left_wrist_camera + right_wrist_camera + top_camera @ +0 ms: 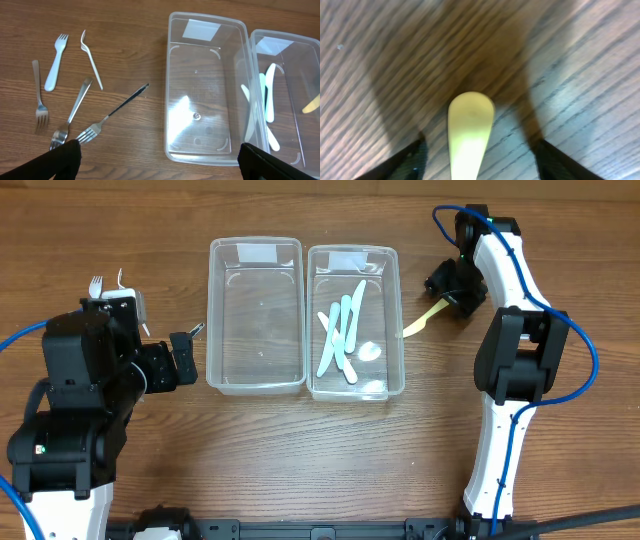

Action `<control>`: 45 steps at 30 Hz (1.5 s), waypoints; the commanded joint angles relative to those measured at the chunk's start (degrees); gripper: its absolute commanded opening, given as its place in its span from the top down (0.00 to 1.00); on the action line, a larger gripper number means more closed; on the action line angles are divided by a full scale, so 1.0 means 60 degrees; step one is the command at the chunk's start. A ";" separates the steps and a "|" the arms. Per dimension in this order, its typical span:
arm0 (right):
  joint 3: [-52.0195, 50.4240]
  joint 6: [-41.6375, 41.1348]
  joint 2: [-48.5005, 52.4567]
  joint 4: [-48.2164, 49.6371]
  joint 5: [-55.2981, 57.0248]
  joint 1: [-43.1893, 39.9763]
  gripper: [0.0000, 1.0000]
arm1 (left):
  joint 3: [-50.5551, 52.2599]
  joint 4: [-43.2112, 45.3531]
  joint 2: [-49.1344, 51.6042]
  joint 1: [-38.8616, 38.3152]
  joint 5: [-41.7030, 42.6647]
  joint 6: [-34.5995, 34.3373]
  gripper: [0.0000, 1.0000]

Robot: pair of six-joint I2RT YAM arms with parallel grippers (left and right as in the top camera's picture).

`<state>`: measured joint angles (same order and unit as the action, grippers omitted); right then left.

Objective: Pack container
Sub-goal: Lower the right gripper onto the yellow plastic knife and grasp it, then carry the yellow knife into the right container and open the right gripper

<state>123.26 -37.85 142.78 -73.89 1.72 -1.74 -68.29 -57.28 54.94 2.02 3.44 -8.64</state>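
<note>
Two clear plastic containers stand side by side. The left container (255,320) (205,90) is empty. The right container (398,300) (300,45) holds several pale plastic utensils (340,330). My right gripper (447,292) (477,162) is open, just right of the right container, with its fingers either side of a yellow plastic utensil (416,326) (470,130) and gaps between them. My left gripper (185,355) (160,167) is open and empty, left of the empty container, near several forks.
On the wood left of the containers lie a white plastic fork (54,62), a thin white plastic fork (91,60) and three metal forks (39,100) (75,112) (112,114). The overhead view shows two fork heads (97,283) behind the left arm.
</note>
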 commanded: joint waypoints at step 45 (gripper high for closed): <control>0.0226 0.2401 -0.4561 -0.0324 0.0189 0.0984 0.96 | -0.0215 0.0051 0.0015 0.0036 0.0102 0.0157 0.00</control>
<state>123.31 -30.02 126.74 -75.26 2.57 -0.25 -68.31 -57.23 54.94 2.02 3.44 -8.62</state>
